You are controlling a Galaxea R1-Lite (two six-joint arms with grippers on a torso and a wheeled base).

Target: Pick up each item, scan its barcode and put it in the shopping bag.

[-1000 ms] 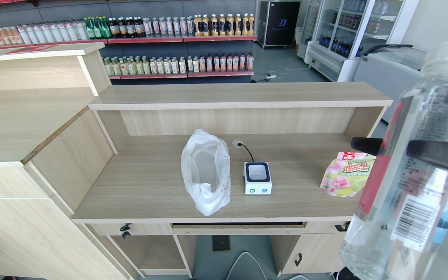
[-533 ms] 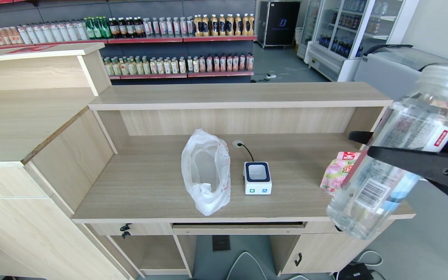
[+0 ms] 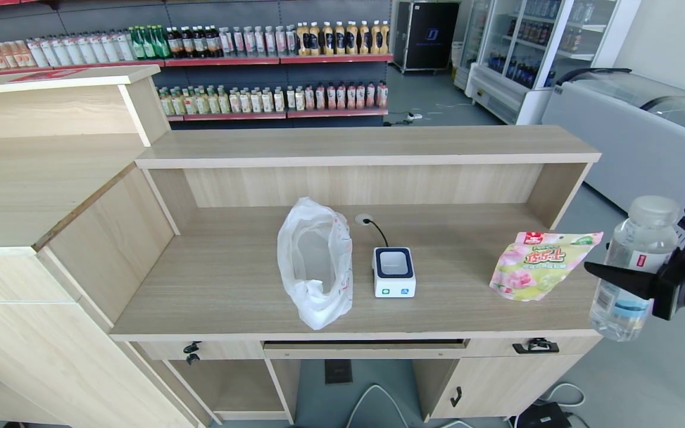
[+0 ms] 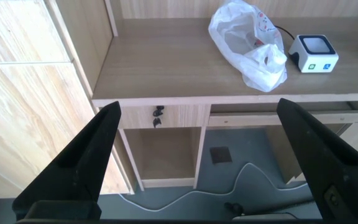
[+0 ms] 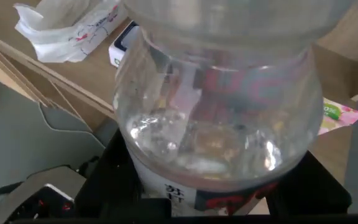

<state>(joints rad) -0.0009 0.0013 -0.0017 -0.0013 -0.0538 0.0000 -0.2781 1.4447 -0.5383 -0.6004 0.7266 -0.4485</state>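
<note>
While the R pincer (image 3: pixel 619 279) grips a clear water bottle (image 3: pixel 641 244) off the counter's (image 3: pixel 229 279) right end, the L pincer hangs open.

Head view: bottle roughly upright, cap up, held around its middle, near the pink-green snack pouch (image 3: pixel 536 264) lying flat on the counter's right part. White shopping bag (image 3: pixel 316 261) stands mid-counter w/ mouth open, scanner (image 3: pixel 393 272) just right of it, cable running back. L wrist view: L pincer (image 4: pixel 197 155) fingers spread wide, nothing btwn them, out in front of the counter (image 4: pixel 160 68), well apart from bag (image 4: pixel 247 43) and scanner (image 4: pixel 314 53). R wrist view: bottle (image 5: pixel 222 112) close up, dark fingers clamped on both sides; bag (image 5: pixel 67 28), scanner (image 5: pixel 122 46) and pouch (image 5: pixel 337 115) on the counter behind it.
</note>
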